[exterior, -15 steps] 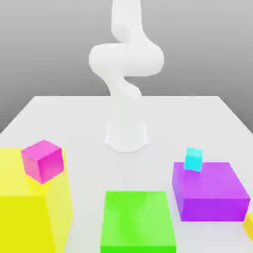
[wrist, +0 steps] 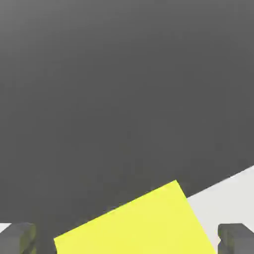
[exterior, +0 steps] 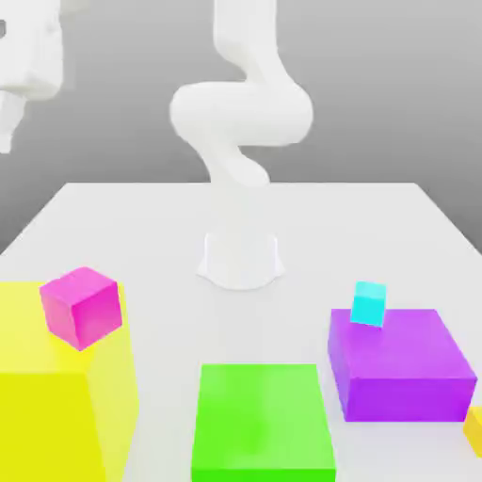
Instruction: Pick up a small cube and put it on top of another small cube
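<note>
Magenta cube [exterior: 82, 307] sits tilted on the yellow block [exterior: 52, 405]; hand [wrist: 127, 238] spread wide, empty.

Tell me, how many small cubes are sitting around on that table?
3, as far as shows: a magenta cube on the big yellow block, a cyan cube on the purple block, and a yellow cube cut off at the exterior view's right edge. Others may be hidden.

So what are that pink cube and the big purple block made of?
Hard to say, since this is a simulator's render. The pink cube looks like smooth matte plastic: flat colour, sharp edges, no grain or shine. The purple block looks the same, with evenly shaded faces and no texture. Neither shows wood, metal or fabric signs.
</note>
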